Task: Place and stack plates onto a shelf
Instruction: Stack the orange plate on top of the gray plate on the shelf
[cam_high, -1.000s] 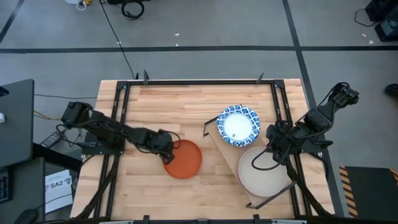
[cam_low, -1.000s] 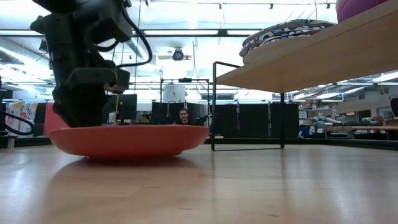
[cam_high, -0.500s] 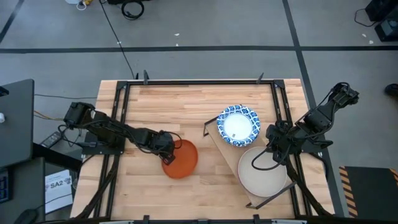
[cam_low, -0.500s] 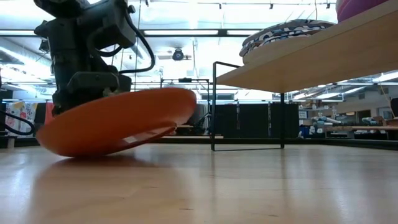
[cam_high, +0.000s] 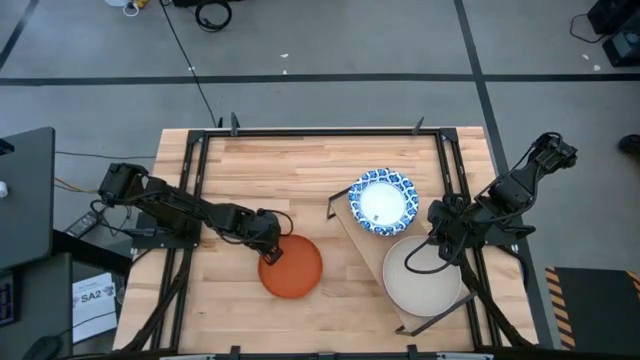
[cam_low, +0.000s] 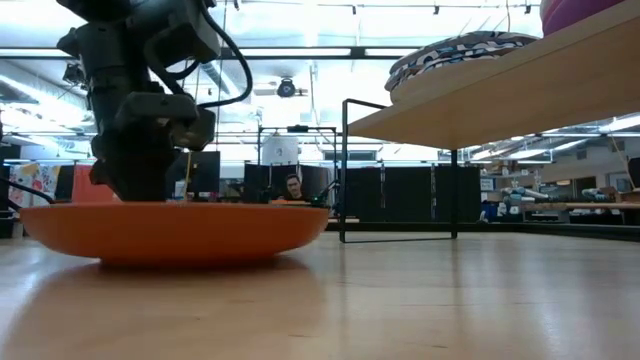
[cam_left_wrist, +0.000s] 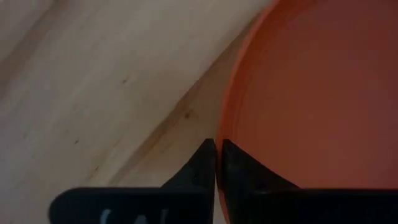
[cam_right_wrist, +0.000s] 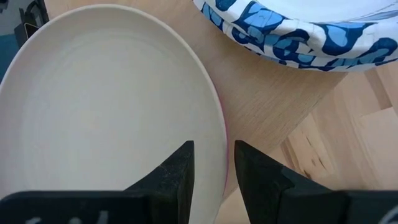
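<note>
**Left fingers pinched on the orange-red plate's rim**

On the left half of the tabletop (cam_high: 250, 170), my left gripper (cam_high: 271, 253) sits low over the planks, its fingers (cam_left_wrist: 208, 163) pressed together on the near rim of the orange-red plate (cam_high: 292, 267). Seen from my left wrist, the two dark tips meet right at the plate's edge, one outside on the wood side and one just inside the dish. Seen from table height, the plate rests flat and level on the wood, with my gripper standing over its left part.

Toward the right, the shelf (cam_high: 368, 244) stands at an angle on its thin black legs. A blue-and-white plate (cam_high: 382, 201) lies on the end of the board farther from the table's front edge. Just beside it, on the nearer end, lies a pale plate (cam_high: 424, 279) whose inner face looks off-white and whose rim shows a thin pink line in my right wrist view.

My right gripper (cam_high: 444, 243) hovers at the pale plate's edge. Its fingers (cam_right_wrist: 180, 171) stand partly apart with the rim between them, and I cannot tell whether they touch it.
</note>
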